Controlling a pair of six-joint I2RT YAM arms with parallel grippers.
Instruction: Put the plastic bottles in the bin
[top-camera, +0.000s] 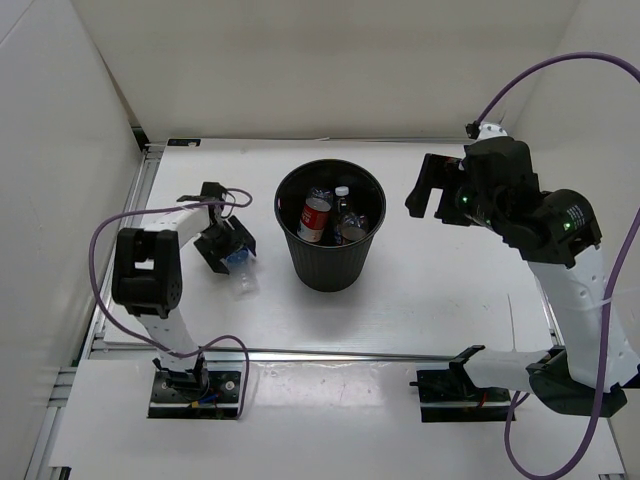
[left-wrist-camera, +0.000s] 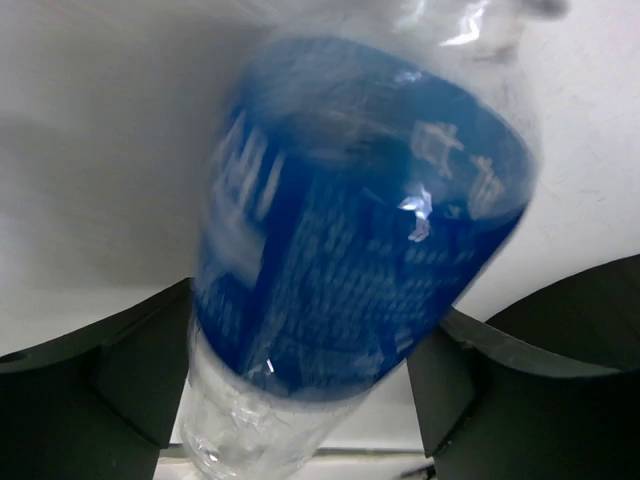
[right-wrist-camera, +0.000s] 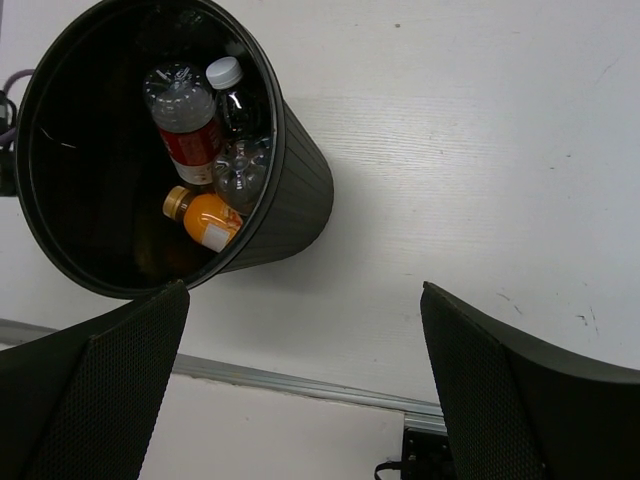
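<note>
Plainly the left claw (left-wrist-camera: 315, 385) is set up for a pick. Its two black fingers (left-wrist-camera: 110, 375) stand either side of a clear bottle with a blue label (left-wrist-camera: 360, 220), low on the body where the label ends. The sides of the bottle meet or nearly meet both pads, but the blurred wrist view does not let me tell whether the claw is clenched on it yet. The bottle lies on the white worktop (top-camera: 450, 290), left of the bin (top-camera: 330, 262) and apart from it. It looks like the only bottle not yet in the bin. Taking it across its width suits a round, slippery thing, and I judge that a squeeze too near its end could make it squirt out.

Outward from that claw, the wrist tips down and towards the near side. The forearm reaches right from a raised elbow at the left edge, above its base at the near edge.

The right claw (right-wrist-camera: 300, 400) is released and carries nothing, its jaws spread wide. It hangs just right of the bin well above rim level and faces it, with the wrist turned left and the arm rising from the near right corner. That leaves the mouth unobstructed.

Inside the bin lie a red-labelled bottle (right-wrist-camera: 190, 135), an orange one (right-wrist-camera: 205, 218), a white-capped one (right-wrist-camera: 225, 75) and a clear one (right-wrist-camera: 240, 172).
</note>
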